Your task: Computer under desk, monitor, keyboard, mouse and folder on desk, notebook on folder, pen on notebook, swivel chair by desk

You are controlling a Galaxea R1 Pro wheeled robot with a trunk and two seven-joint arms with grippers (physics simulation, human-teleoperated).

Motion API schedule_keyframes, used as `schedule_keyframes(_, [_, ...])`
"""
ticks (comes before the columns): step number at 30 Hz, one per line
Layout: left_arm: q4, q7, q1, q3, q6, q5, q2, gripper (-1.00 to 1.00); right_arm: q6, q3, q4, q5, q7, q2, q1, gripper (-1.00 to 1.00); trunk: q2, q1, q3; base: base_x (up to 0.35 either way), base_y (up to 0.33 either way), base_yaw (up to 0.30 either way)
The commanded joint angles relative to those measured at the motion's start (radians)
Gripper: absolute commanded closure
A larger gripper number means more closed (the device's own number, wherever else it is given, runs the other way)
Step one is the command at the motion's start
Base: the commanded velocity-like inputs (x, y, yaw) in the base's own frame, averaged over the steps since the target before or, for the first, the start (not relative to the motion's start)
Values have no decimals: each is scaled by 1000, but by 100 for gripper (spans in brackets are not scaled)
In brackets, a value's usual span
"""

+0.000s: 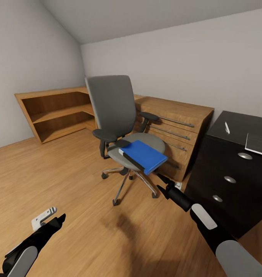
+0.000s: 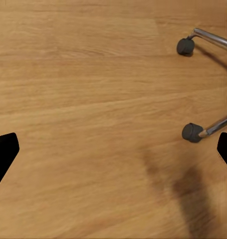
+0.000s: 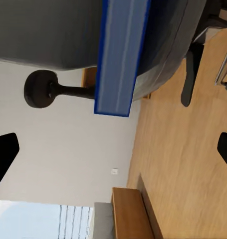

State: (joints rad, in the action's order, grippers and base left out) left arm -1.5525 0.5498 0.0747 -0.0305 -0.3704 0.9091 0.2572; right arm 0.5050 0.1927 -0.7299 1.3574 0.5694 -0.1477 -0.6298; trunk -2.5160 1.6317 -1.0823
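Observation:
The grey swivel chair (image 1: pixel 115 111) stands in the middle of the room, with the bright blue folder (image 1: pixel 145 156) lying on its seat and overhanging the front edge. My right gripper (image 1: pixel 163 184) is open, just below and in front of the folder; the right wrist view shows the folder's edge (image 3: pixel 120 55) ahead of the spread fingers. The black desk (image 1: pixel 227 169) is at the right. On its top lie the white pen (image 1: pixel 227 127) and the grey notebook (image 1: pixel 257 144). Low at the left, my left gripper (image 1: pixel 56 218) hangs open over the floor.
A light wooden drawer cabinet (image 1: pixel 177 123) stands behind the chair, between it and the desk. A low wooden shelf (image 1: pixel 56 111) runs along the left wall. The chair's casters (image 2: pixel 192 132) rest on the wood floor near my left gripper.

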Motion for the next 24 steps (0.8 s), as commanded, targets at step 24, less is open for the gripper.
schedule_keyframes(24, [1, 9, 1, -2, 1, 8, 2, -100, 3, 4, 0, 1, 1, -4, -1, -100, 0, -1, 3, 39, 0, 0])
